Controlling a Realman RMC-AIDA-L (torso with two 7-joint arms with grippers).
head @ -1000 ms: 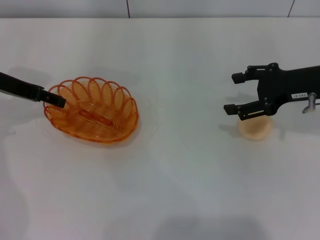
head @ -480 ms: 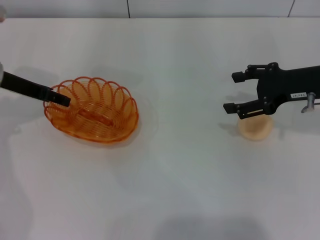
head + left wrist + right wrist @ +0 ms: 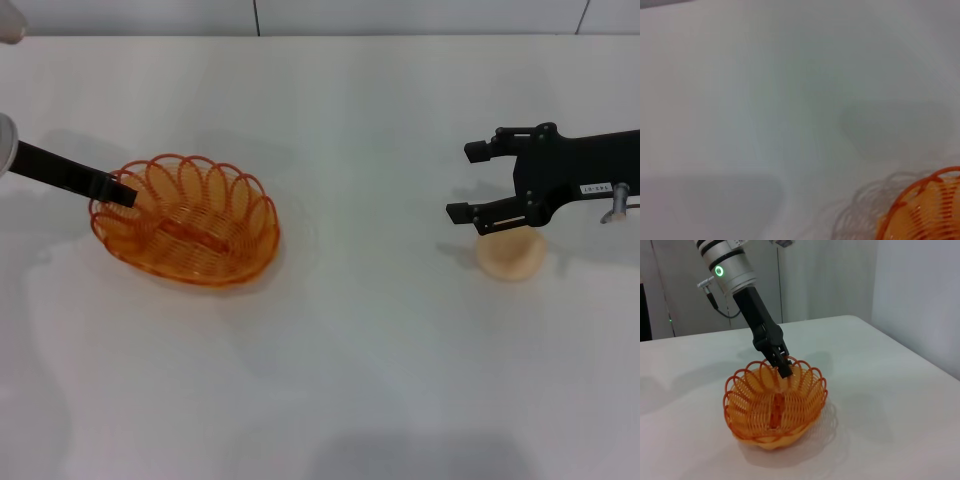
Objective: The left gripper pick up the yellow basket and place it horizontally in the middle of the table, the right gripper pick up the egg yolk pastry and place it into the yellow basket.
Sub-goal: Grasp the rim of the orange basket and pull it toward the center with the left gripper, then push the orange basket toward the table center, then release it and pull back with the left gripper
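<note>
The yellow basket (image 3: 188,234) sits on the left part of the white table (image 3: 340,340). My left gripper (image 3: 120,190) is closing on the basket's left rim; the right wrist view shows its fingers (image 3: 781,363) at the far rim of the basket (image 3: 775,407). A piece of the basket's rim (image 3: 922,207) shows in the left wrist view. The egg yolk pastry (image 3: 511,254) lies on the table at the right. My right gripper (image 3: 472,183) is open and hovers just above and to the left of the pastry, not touching it.
The table's far edge meets a grey wall (image 3: 400,15) at the back. Bare white table surface lies between the basket and the pastry (image 3: 370,230).
The left arm has swung slightly away from me at the basket's rim, and the basket has shifted a little to the right. The right gripper and the pastry have stayed put.
</note>
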